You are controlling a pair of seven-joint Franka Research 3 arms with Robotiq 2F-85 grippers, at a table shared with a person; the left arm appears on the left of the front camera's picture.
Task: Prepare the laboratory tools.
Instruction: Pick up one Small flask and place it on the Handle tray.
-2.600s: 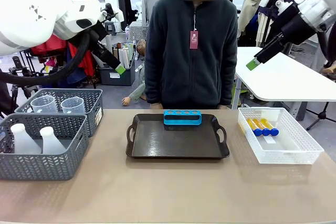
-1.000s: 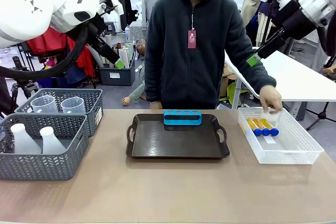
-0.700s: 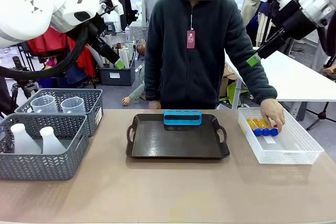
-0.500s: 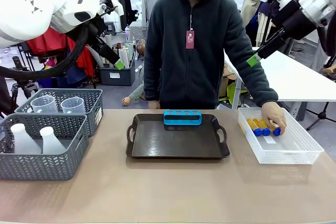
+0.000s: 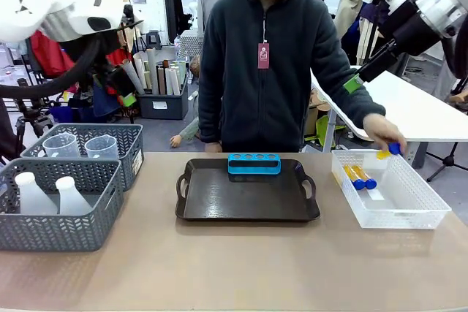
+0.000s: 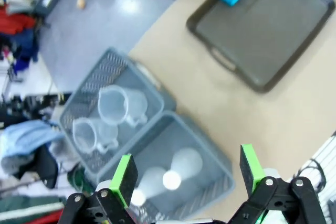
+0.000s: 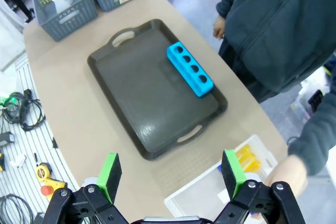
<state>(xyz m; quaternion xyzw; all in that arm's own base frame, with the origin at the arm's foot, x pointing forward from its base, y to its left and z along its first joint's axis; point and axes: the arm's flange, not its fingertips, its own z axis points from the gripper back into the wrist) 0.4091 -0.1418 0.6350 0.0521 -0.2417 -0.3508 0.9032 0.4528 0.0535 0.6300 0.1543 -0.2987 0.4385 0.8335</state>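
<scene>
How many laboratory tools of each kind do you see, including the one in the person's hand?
Test tubes: 3, two in the white bin, one in the person's hand
Conical flasks: 2
Measuring beakers: 2
Total: 7

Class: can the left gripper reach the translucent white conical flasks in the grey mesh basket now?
Probably yes: the open left gripper aims at the translucent white conical flasks; their grey mesh basket is uncovered.

Front camera faces across table (image 5: 234, 268), wrist cameras high above, sharing tray (image 5: 245, 196)
</scene>
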